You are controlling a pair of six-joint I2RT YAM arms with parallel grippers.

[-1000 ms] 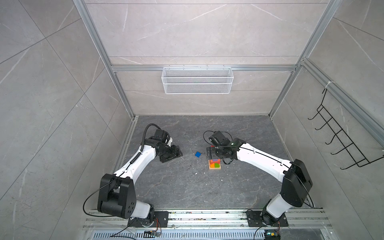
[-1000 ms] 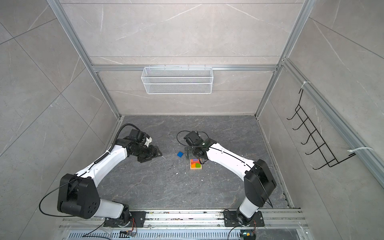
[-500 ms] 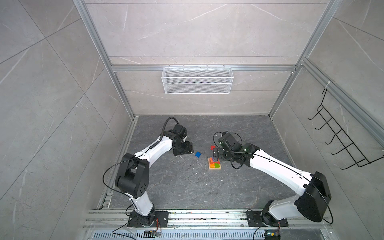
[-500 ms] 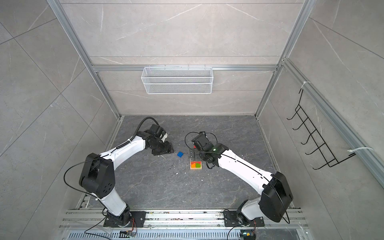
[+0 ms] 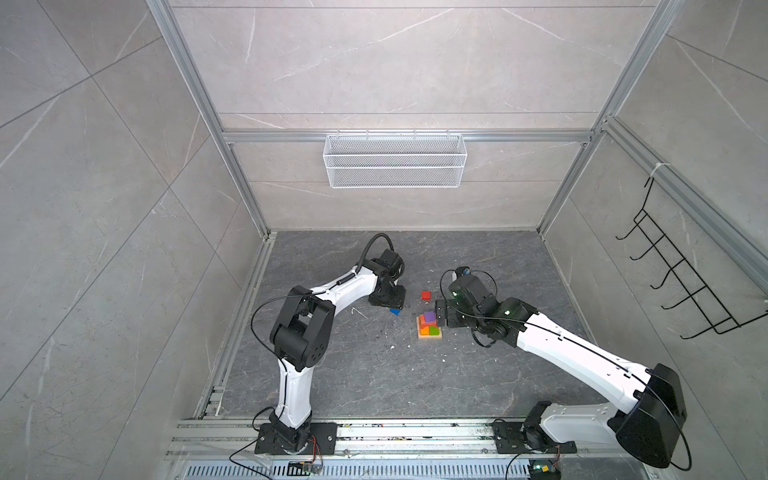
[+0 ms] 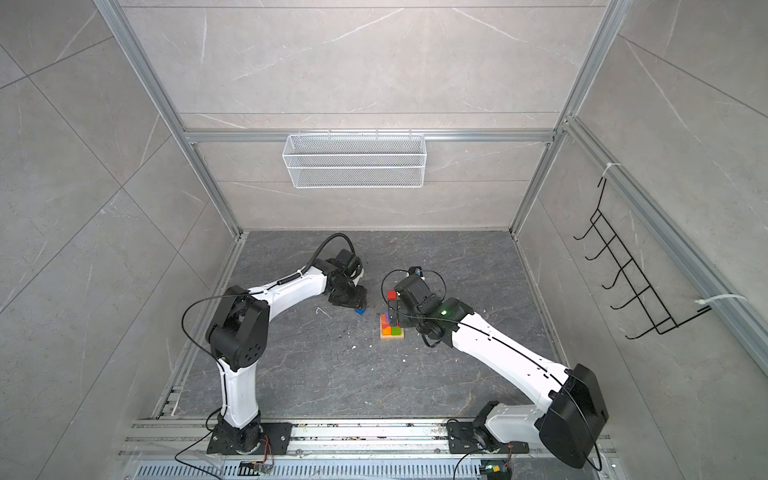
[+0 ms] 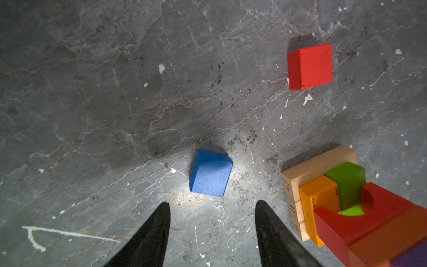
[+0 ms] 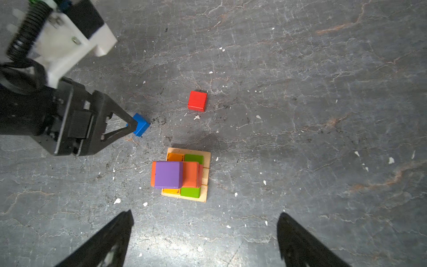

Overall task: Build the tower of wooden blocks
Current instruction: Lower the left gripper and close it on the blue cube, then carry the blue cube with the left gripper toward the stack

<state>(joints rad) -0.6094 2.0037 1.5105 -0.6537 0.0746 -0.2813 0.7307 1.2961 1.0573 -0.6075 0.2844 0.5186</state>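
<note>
Tower build | blue cube [image 5: 395,311] on bench [image 5: 374,374], 10 o'clock of tower [image 5: 429,326] in a top view | left fingers [image 7: 152,235] spread, just beside it | likely light, hard, slick: pinch opposite flat faces | right fingers [image 8: 298,245] spread, empty

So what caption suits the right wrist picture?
Open left gripper at the blue cube beside the purple-topped tower; a red cube lies apart.

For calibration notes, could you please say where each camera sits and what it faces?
Top views: high above the arm bases, looking down; left arm and right arm whole.
Left wrist: low, facing the blue cube; own fingertips.
Right wrist: higher, looking down on the tower; own fingertips, left gripper.
Wrist views share the red cube.
</note>
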